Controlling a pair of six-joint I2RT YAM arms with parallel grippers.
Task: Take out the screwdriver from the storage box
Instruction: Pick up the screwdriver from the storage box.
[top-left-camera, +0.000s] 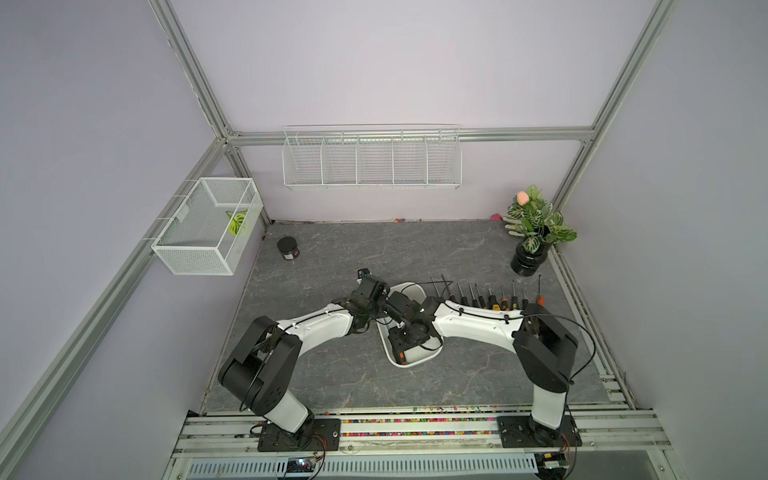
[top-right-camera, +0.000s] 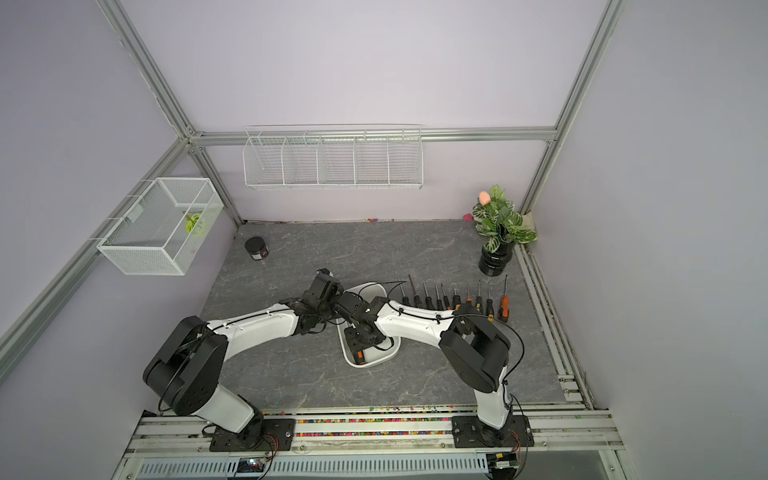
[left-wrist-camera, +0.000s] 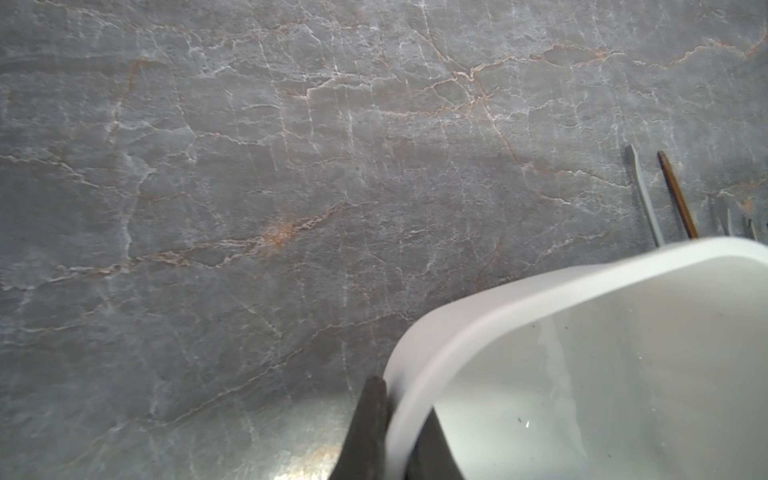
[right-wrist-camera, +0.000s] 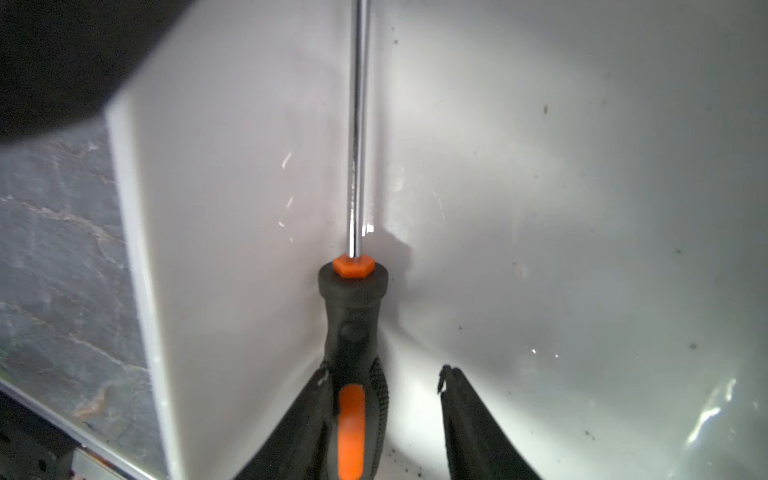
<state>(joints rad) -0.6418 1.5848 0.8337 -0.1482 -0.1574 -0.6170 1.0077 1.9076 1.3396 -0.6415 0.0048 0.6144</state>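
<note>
Left gripper (left-wrist-camera: 402, 400) clamped on the flared rim of the white, smooth plastic storage box (top-left-camera: 417, 362), apparently steadying it on the grey marbled table (left-wrist-camera: 208, 166). Inside, the black-and-orange-handled, chrome-shafted screwdriver (right-wrist-camera: 353, 324) lies along a wall's foot. The right gripper (right-wrist-camera: 384, 370) straddles its handle with jaws apart, so grasp and lift-out remain.

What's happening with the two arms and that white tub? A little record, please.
storage box: white tub on the grey table
left gripper: shut on the box's rim
right gripper: open inside the box, fingers either side of the handle
screwdriver: black and orange, lying in the box along one wall
outside: row of other screwdrivers on the table
</note>
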